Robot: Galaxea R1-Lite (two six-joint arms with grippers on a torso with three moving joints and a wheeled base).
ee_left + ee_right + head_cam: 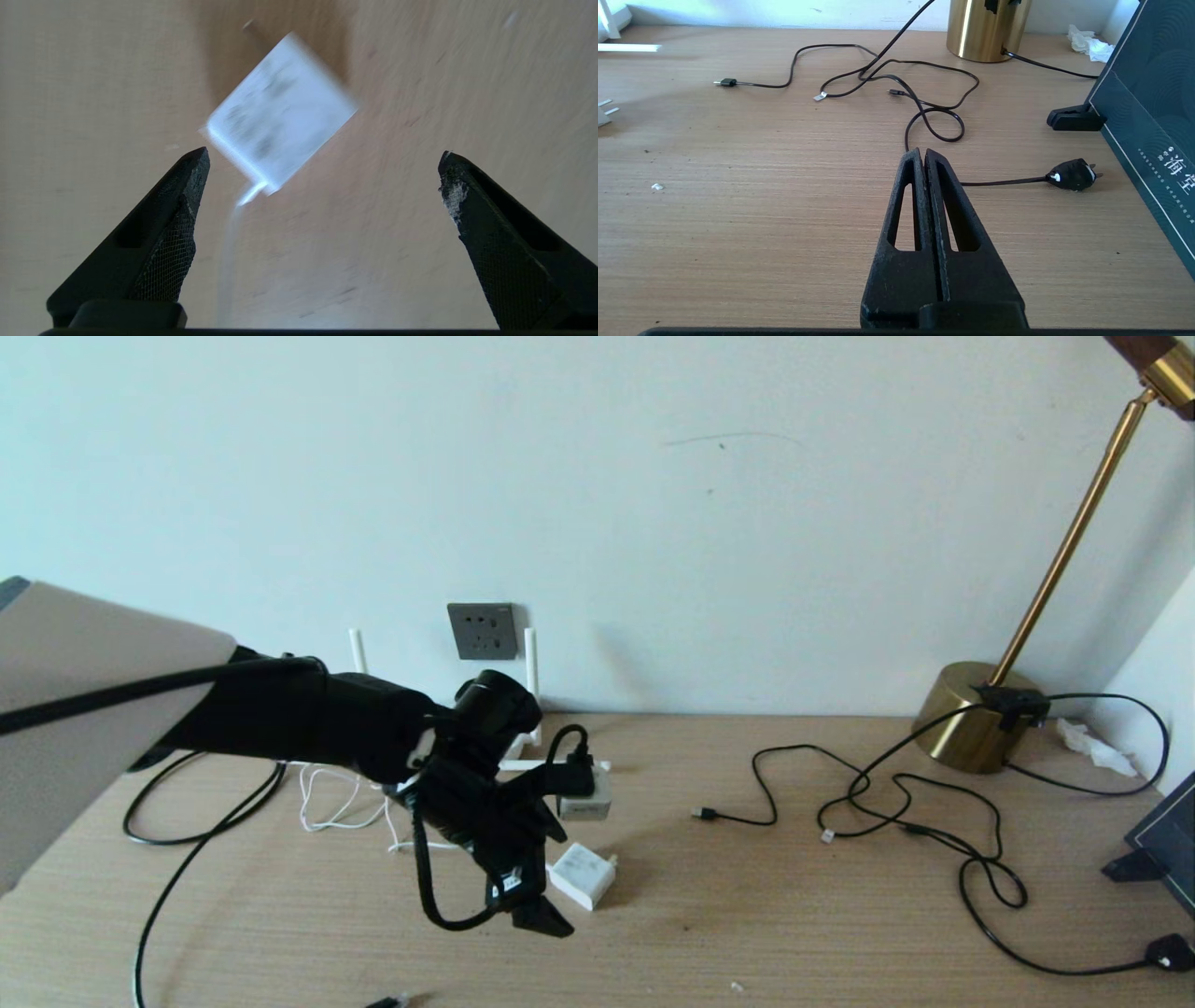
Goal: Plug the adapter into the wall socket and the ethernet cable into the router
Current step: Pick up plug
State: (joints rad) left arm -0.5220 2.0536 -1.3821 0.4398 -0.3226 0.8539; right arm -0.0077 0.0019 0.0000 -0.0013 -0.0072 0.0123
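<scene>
Left gripper [322, 158], jaws spread wide and empty, hovers directly over the adapter [583, 875], which lies on the desk [747, 915] below the wall socket [482, 631]. Well right of the adapter, right gripper [926, 156], jaws closed on nothing.

We count one small white cube-shaped power adapter [583, 875] on the one light wooden desk [794, 915]. There's one dark grey square wall socket [482, 630] and one brass lamp with a round gold base [971, 714]. We see two thin white stick antennas [530, 658] standing upright. We also get one chunky black mains plug [1071, 175], one small black USB plug [725, 82], one crumpled white tissue [1085, 42] and one dark teal board [1148, 93].
</scene>
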